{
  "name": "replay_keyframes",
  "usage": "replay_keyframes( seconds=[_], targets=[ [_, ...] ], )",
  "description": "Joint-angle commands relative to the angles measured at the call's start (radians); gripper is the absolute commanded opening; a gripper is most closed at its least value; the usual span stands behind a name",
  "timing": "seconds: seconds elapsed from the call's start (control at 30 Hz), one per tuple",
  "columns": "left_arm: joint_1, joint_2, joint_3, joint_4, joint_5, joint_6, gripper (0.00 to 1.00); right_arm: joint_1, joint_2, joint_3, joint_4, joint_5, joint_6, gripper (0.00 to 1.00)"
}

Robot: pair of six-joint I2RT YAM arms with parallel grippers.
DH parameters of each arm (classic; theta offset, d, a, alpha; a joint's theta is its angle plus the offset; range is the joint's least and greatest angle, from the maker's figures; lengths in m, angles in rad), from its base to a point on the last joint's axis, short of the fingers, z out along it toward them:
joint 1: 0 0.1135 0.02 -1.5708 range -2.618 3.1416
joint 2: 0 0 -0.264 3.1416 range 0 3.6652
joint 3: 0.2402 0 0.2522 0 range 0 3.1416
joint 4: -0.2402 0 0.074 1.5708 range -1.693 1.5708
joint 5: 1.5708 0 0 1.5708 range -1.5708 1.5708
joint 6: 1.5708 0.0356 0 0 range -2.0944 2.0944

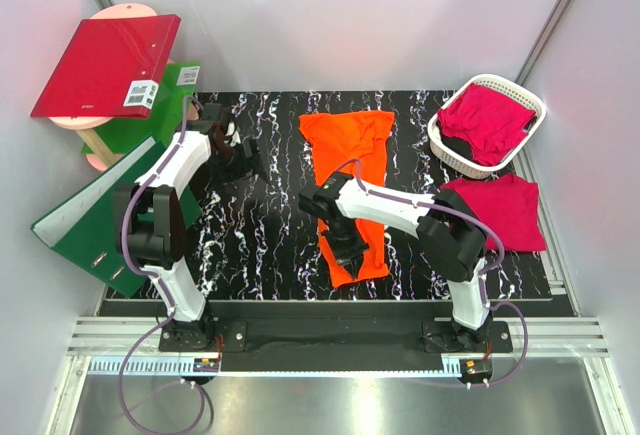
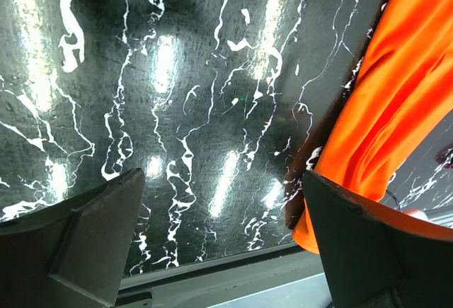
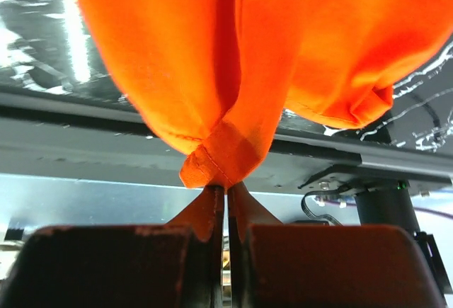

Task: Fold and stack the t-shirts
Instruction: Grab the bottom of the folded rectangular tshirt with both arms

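Observation:
An orange t-shirt [image 1: 345,145] lies lengthwise in the middle of the black marbled table [image 1: 270,245], its near end bunched under my right gripper [image 1: 350,247]. In the right wrist view, the right gripper [image 3: 226,191] is shut on a folded hem corner of the orange t-shirt [image 3: 248,53], which hangs lifted above the fingertips. My left gripper [image 1: 235,155] stands open over bare table at the left, with nothing between its fingers [image 2: 92,230]; the orange t-shirt [image 2: 396,95] is at that view's right edge. One magenta t-shirt [image 1: 500,210] lies flat at the right; another [image 1: 490,120] fills the basket.
The white lattice basket [image 1: 500,81] sits at the back right corner. A red binder [image 1: 105,65] rests on a pale round stand at the back left, with green binders [image 1: 90,220] leaning along the table's left edge. A metal rail [image 1: 340,340] runs along the near edge.

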Motion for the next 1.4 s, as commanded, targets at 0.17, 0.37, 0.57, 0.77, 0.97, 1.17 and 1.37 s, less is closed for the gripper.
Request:
replay_keyframes(
  seconds=[0.17, 0.37, 0.57, 0.77, 0.97, 1.17, 1.37],
  targets=[
    [-0.002, 0.007, 0.031, 0.019, 0.044, 0.015, 0.99, -0.02, -0.002, -0.048, -0.034, 0.06, 0.049, 0.23],
    [-0.016, -0.005, 0.008, 0.02, 0.058, 0.018, 0.99, -0.028, -0.118, 0.034, -0.043, 0.109, 0.037, 1.0],
    [-0.079, -0.019, -0.055, 0.036, 0.05, -0.002, 0.99, -0.054, -0.157, 0.076, -0.009, 0.117, -0.027, 0.99],
    [-0.117, -0.014, -0.072, 0.059, 0.047, -0.039, 0.99, -0.06, -0.07, 0.071, 0.031, 0.011, -0.092, 0.69],
    [-0.119, -0.021, -0.051, 0.06, 0.038, -0.047, 0.99, -0.063, 0.016, 0.059, 0.051, -0.013, -0.141, 0.45],
    [-0.119, -0.028, -0.054, 0.06, 0.033, -0.066, 0.99, -0.073, 0.078, 0.045, 0.048, -0.012, -0.165, 0.3],
    [-0.119, -0.03, -0.057, 0.059, 0.029, -0.071, 0.99, -0.077, 0.108, 0.018, 0.057, -0.003, -0.187, 0.26]
  ],
)
